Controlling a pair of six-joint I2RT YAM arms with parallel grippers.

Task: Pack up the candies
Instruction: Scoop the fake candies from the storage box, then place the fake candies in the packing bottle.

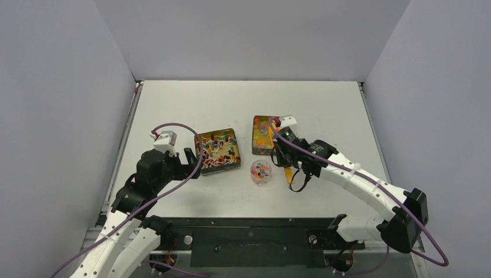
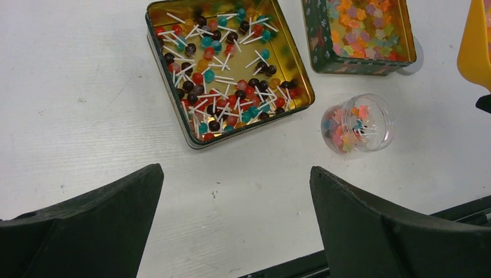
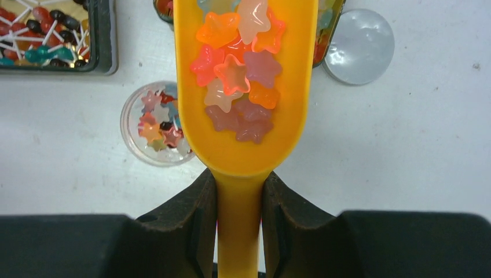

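Observation:
My right gripper (image 3: 239, 179) is shut on the handle of an orange scoop (image 3: 243, 153). The scoop carries a heap of star-shaped candies (image 3: 234, 75) and hangs just right of a small clear cup (image 3: 126, 130), clear of its rim. The cup holds a few star candies and stands on the table (image 1: 253, 174). Behind it a tin (image 2: 359, 66) is full of star candies (image 2: 365, 26). A second tin (image 2: 255, 123) to the left holds lollipop candies (image 2: 226, 69). My left gripper (image 2: 234, 168) is open and empty, over bare table in front of the lollipop tin.
A clear round lid (image 3: 359, 46) lies on the table at the right of the star tin. The scoop's handle end (image 1: 289, 174) sticks out toward the near edge. White walls close the table on three sides, and a black rail runs along the near edge.

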